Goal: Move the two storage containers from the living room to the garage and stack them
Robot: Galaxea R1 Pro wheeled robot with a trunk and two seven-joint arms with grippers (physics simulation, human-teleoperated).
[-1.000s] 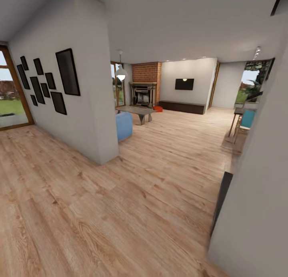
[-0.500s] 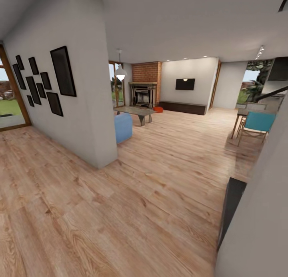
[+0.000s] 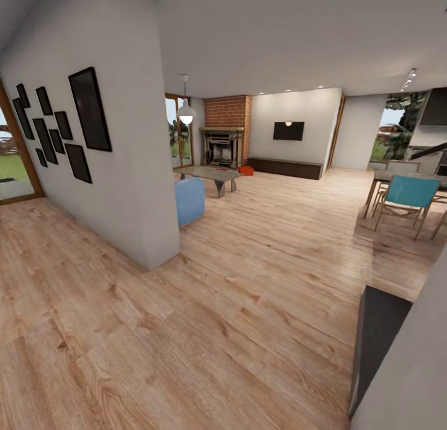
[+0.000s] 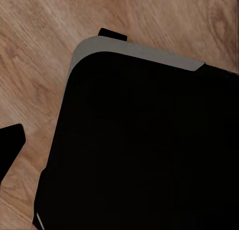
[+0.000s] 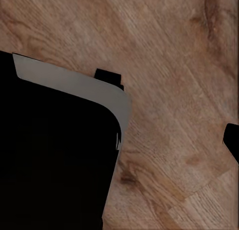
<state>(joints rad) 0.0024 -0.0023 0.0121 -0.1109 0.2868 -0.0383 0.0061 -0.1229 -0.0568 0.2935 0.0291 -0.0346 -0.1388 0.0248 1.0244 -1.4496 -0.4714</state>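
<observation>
You are at the edge of the living room, on its plank floor (image 3: 248, 281), and nothing is carried yet, so the whole task lies ahead. One orange-red container (image 3: 246, 170) sits far off on the floor by the brick fireplace (image 3: 225, 146), past the coffee table (image 3: 208, 173); whether it is one bin or two you cannot tell at this range. Both wrist cameras look down at the robot's dark base (image 4: 149, 150) over wood. You cannot tell whether either pincer is released or clenched. Left to do: reach, lift, haul to the garage, stack.
</observation>
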